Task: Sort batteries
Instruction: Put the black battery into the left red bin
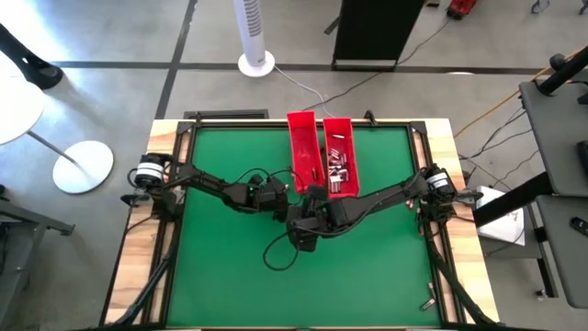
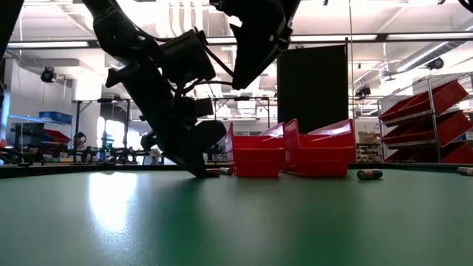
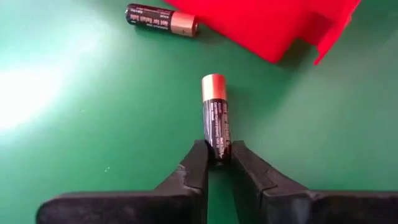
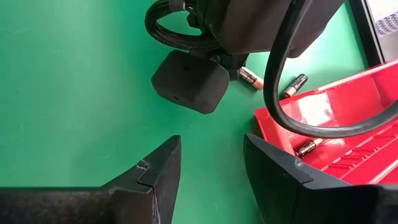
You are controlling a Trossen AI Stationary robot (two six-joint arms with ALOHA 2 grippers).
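Left end effector (image 3: pixel 217 158) grips battery (image 3: pixel 215 115) on green mat (image 3: pixel 93 124).

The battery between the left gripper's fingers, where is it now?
The battery lies on the green table in the left wrist view, pinched by the left gripper, close to a red tray and a second battery.

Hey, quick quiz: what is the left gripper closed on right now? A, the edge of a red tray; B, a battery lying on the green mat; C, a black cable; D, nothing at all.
B: in the left wrist view the left gripper has its fingers pinched on the dark end of a copper-capped battery lying on the green mat.
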